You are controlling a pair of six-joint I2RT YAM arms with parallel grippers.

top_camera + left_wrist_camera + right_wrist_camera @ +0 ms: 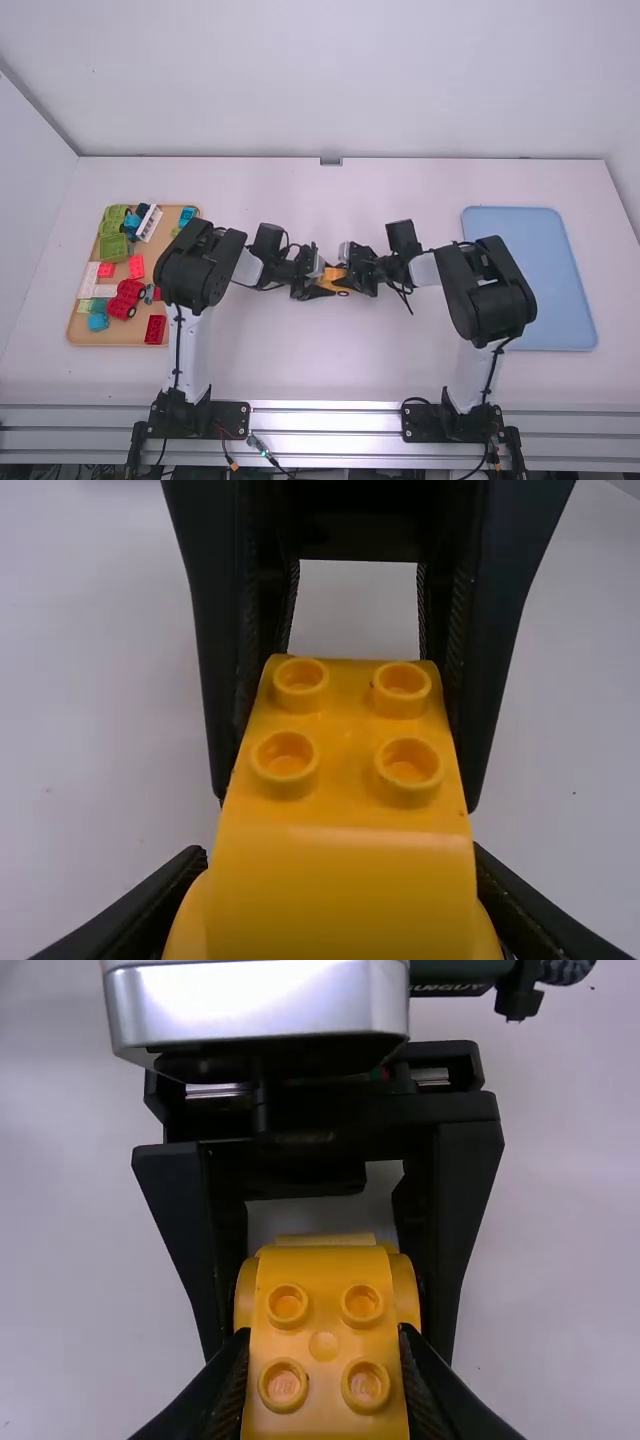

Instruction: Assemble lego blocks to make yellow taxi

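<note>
In the high view, left gripper (312, 284) and right gripper (358, 276) face each other at the table's middle, with the yellow block piece (335, 278) between them. In the left wrist view, left gripper (335, 880) is shut on the rounded near part of the yellow piece (345, 810); the other arm's black fingers clasp its studded far end. From the right wrist, right gripper (325, 1345) is shut on the studded yellow part (324, 1345), and the left arm's fingers flank the wider yellow part behind it. The piece's underside is hidden.
At the left, a wooden tray (90, 336) bears several red, green, blue and white blocks, including a red vehicle (125, 298). A blue tray (530, 280) lies at the right, partly behind the right arm.
</note>
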